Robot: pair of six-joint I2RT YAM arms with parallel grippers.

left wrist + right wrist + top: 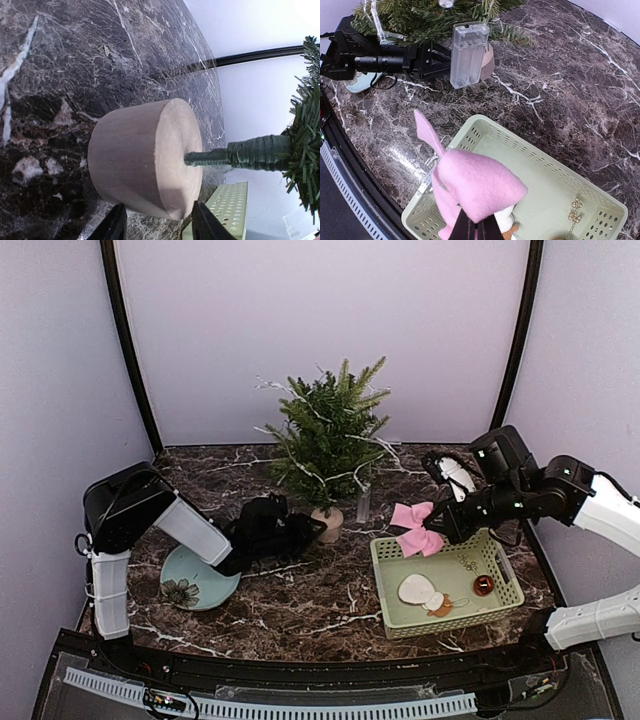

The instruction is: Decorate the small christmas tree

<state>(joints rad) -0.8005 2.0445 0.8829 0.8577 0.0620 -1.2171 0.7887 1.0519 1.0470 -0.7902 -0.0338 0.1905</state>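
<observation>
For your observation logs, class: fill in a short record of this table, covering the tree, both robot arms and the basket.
Tree: upright in its pot, middle of the table
Left jaws: either side of the pot; grip unclear
Right jaws: shut on a pink bow, over the basket edge
Basket: white ornament, red ball
Also there: plate, clear battery box
</observation>
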